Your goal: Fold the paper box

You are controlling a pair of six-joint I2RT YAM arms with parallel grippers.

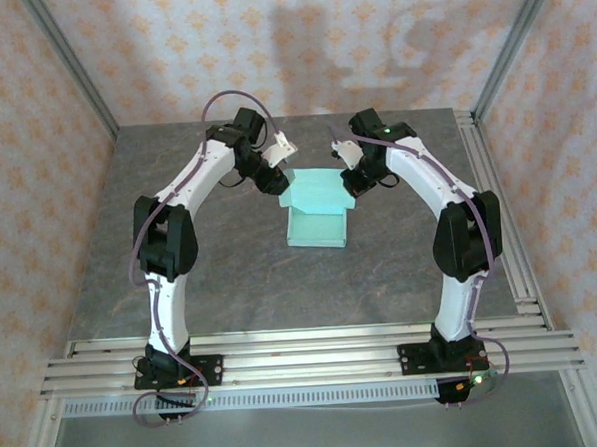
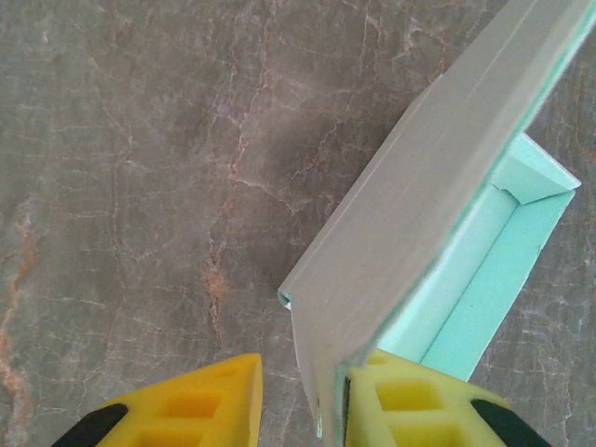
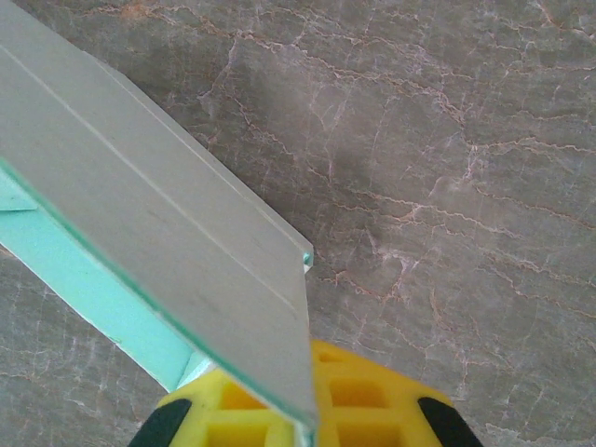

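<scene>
The pale mint-green paper box (image 1: 317,226) lies mid-table as a shallow tray, with its lid panel (image 1: 320,190) raised at the far side. My left gripper (image 1: 278,181) is at the lid's left end and my right gripper (image 1: 354,187) at its right end. In the left wrist view the lid's grey underside (image 2: 419,205) rests against the right yellow finger (image 2: 419,410); the left finger (image 2: 186,414) stands apart, so the left gripper (image 2: 303,391) is open. In the right wrist view the lid (image 3: 158,205) runs down between the closed yellow fingers (image 3: 382,410) of the right gripper (image 3: 312,414).
The table (image 1: 231,277) is dark marbled stone, bounded by patterned walls and aluminium rails (image 1: 305,348) at the near edge, where both arm bases are bolted. The box's green inner walls (image 2: 503,279) show beneath the lifted lid.
</scene>
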